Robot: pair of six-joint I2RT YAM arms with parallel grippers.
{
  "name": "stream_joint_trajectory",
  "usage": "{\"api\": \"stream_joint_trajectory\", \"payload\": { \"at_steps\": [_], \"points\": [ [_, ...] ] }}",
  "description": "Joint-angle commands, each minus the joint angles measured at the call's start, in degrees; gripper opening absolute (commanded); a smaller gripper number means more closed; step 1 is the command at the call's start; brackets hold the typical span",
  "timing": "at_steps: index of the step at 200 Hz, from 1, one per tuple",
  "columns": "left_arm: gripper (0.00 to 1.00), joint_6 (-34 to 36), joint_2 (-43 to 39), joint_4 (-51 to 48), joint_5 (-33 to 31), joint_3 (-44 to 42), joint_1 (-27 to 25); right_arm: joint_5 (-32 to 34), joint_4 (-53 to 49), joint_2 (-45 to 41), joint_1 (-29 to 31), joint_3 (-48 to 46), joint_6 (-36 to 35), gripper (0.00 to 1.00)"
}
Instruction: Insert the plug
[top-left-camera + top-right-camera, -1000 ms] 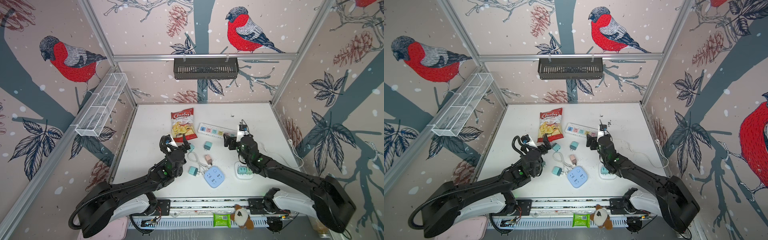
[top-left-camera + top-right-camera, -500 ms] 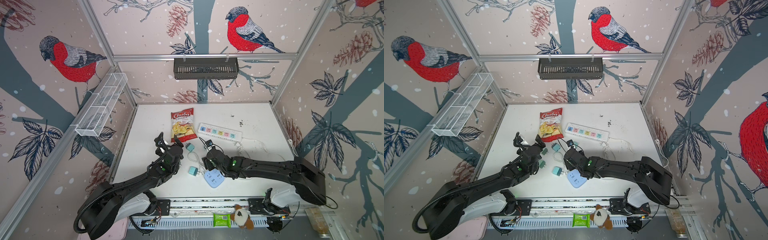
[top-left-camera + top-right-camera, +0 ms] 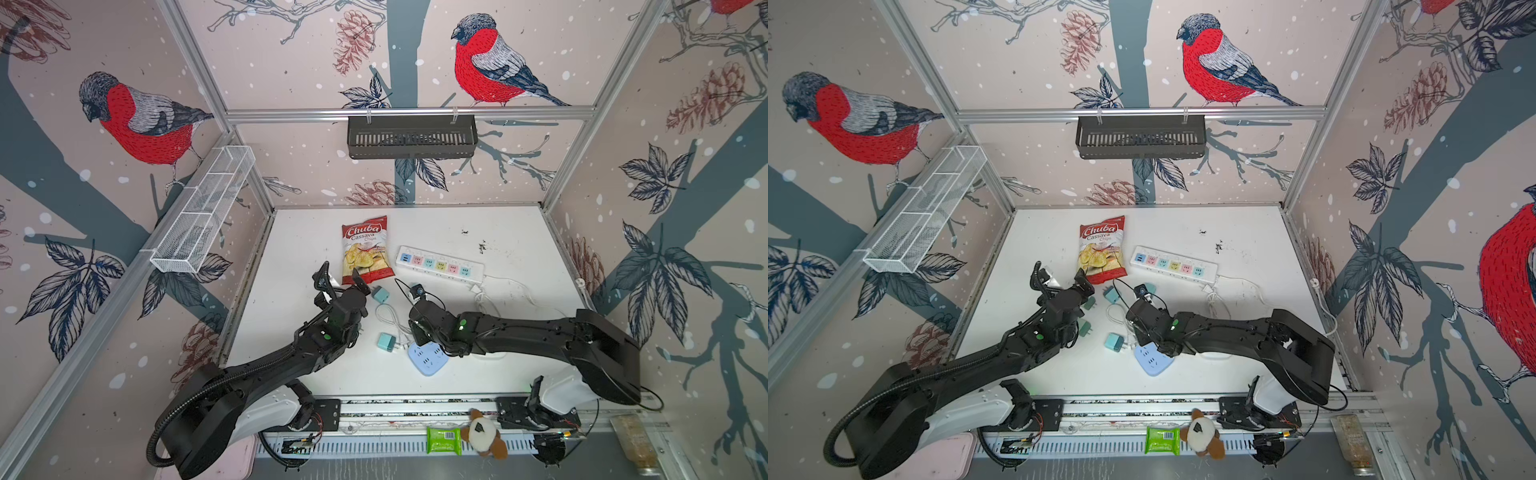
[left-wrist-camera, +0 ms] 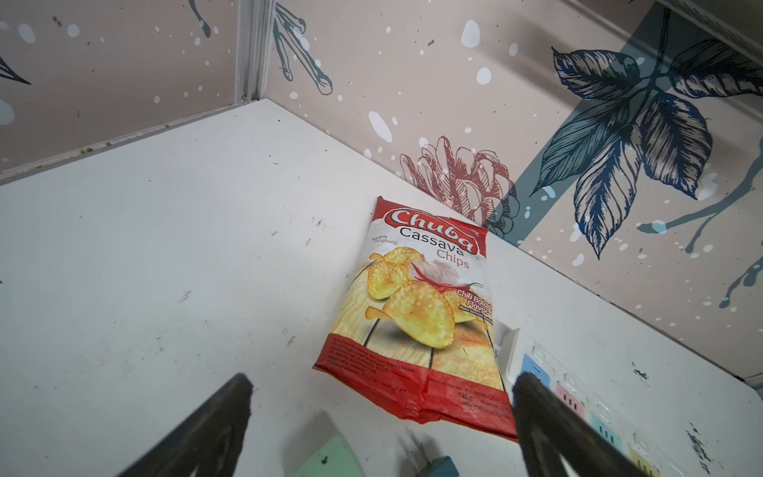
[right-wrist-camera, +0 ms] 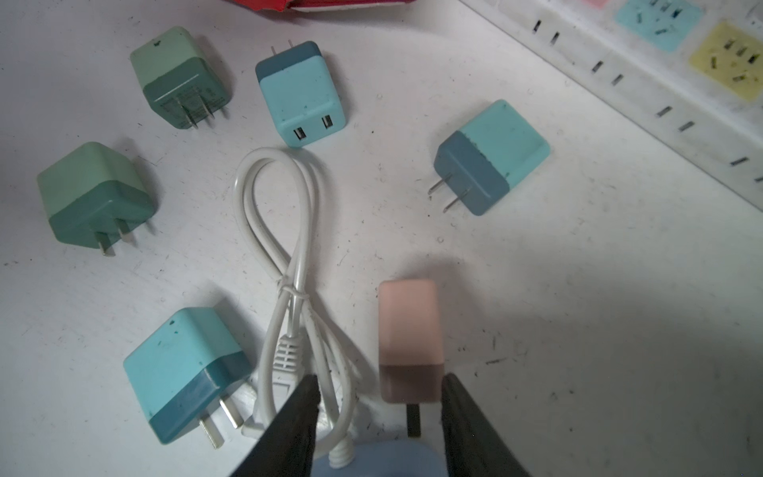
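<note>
The pink plug (image 5: 408, 342) lies on the white table with its prongs toward a light-blue socket block (image 5: 380, 458). My right gripper (image 5: 380, 384) is low over it and open. One finger touches the plug's dark end, while a gap and a loop of white cable (image 5: 289, 256) separate the other finger from it. In both top views the right wrist hides this plug and the fingers. The long white power strip (image 3: 440, 264) with coloured sockets lies further back. My left gripper (image 3: 340, 280) hangs wide open and holds nothing, just in front of the chip bag (image 3: 365, 249).
Several teal and green plugs lie loose around the cable, among them one teal plug (image 3: 380, 294) near the bag and another (image 3: 386, 343) by the blue socket block (image 3: 428, 359). A green plug (image 4: 330, 458) sits below the left gripper. Walls enclose the table on three sides.
The right arm swung left from beside the strip to the cluster of plugs, came down over the pink one and narrowed its jaws. The left gripper moved slightly back toward the chip bag.
</note>
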Motion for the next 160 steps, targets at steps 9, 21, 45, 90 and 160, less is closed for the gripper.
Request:
{"api": "stream_joint_trajectory", "payload": {
  "at_steps": [9,21,45,90,160],
  "points": [
    [0.97,3.89,-0.12,5.75,2.72,-0.86,0.10,-1.87,0.64,0.23,-1.25,-0.53,-1.42,0.49],
    [0.97,4.72,-0.11,6.66,3.68,-1.12,0.11,-1.91,0.24,0.77,-1.90,-0.20,-1.82,0.48],
    [0.97,6.26,-0.10,7.81,5.20,-1.12,0.08,-3.01,0.87,1.41,-3.07,-0.43,-2.45,0.48],
    [0.97,8.39,0.21,9.45,7.31,-1.19,0.08,-4.89,2.05,3.78,-4.27,0.09,-3.70,0.39],
    [0.97,10.14,0.60,11.45,9.29,-1.40,0.08,-6.72,3.28,5.16,-4.82,0.52,-5.30,0.18]
  ]
}}
